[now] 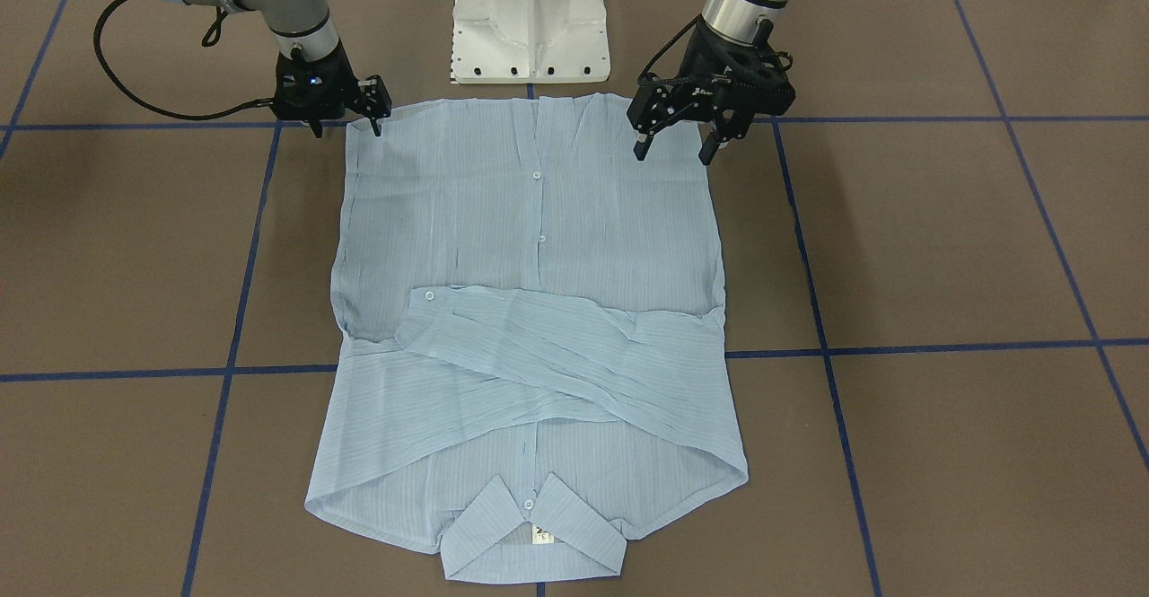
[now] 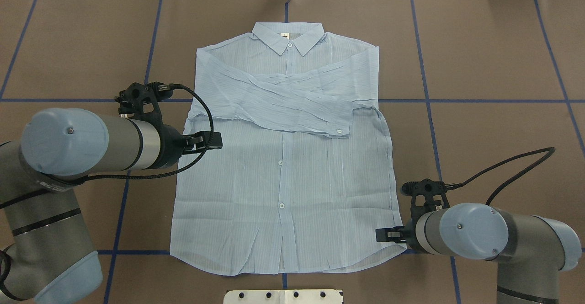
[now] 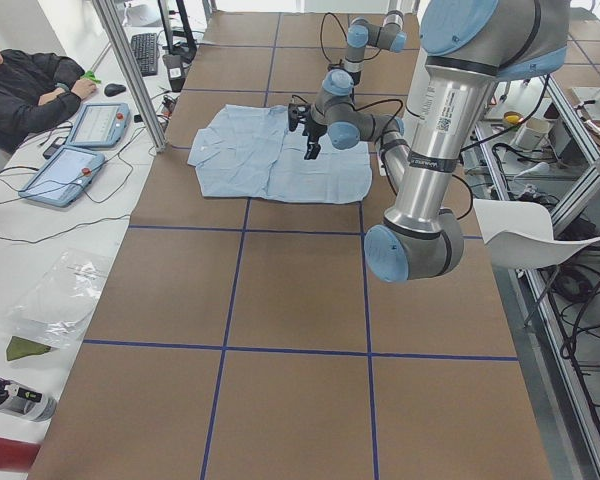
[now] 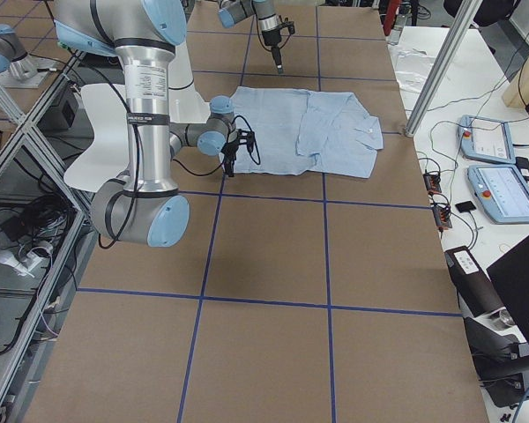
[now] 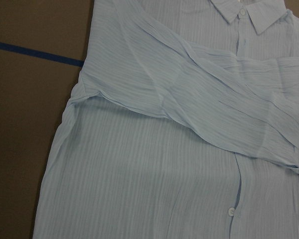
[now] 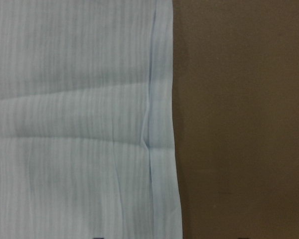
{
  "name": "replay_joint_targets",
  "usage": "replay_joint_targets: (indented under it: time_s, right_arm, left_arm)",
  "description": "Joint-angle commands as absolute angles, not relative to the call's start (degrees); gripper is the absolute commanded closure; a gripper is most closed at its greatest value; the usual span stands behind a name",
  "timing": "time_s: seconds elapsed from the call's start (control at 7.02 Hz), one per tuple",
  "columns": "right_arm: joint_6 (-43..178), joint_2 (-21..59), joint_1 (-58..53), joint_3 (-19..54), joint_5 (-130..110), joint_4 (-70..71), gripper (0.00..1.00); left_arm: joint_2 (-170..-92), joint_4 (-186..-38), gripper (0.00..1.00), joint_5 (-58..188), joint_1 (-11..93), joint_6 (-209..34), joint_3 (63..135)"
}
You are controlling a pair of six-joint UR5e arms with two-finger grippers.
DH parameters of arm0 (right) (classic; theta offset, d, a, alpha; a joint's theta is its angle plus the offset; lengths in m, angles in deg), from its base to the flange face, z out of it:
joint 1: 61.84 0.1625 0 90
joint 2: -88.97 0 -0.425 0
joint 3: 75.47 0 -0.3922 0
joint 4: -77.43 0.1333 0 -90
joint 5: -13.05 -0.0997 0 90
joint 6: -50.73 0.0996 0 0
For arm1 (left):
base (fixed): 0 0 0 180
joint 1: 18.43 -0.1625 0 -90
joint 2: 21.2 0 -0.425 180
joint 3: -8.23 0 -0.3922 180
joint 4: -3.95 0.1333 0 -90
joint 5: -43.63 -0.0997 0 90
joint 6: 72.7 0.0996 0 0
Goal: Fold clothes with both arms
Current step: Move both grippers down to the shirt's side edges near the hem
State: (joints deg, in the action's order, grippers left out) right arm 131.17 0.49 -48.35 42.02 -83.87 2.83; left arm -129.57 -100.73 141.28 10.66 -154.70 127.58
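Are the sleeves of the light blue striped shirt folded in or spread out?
Folded in. Both sleeves of the thin light-blue striped shirt lie crossed over its chest, below the collar; neither sticks out sideways.

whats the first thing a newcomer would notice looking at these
The thin light-blue striped button-up shirt lies flat on the brown table, collar pointing away from the white pedestal base, both sleeves crossed over the chest. The left gripper hangs above the shirt near the middle of its side edge with fingers apart. The right gripper is low at the hem corner on its side, fingers also apart.
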Motion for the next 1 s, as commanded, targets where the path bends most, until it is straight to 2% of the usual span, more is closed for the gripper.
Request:
replay_joint_targets:
  time_s: [0.0,0.71,0.85]
  right_arm:
    - [131.3,0.6,-48.5,41.5,-85.2,3.2,0.32]
    - [131.3,0.7,-48.3,41.7,-86.7,3.1,0.52]
    - [131.3,0.6,-48.3,41.4,-86.8,3.1,0.52]
  left_arm:
    - [-129.5,-100.7,0.00,141.2,10.7,-154.7,127.8]
    - [-129.0,-100.7,0.00,141.2,10.7,-154.7,128.1]
    - [-129.0,-100.6,0.00,141.2,10.7,-154.7,128.1]
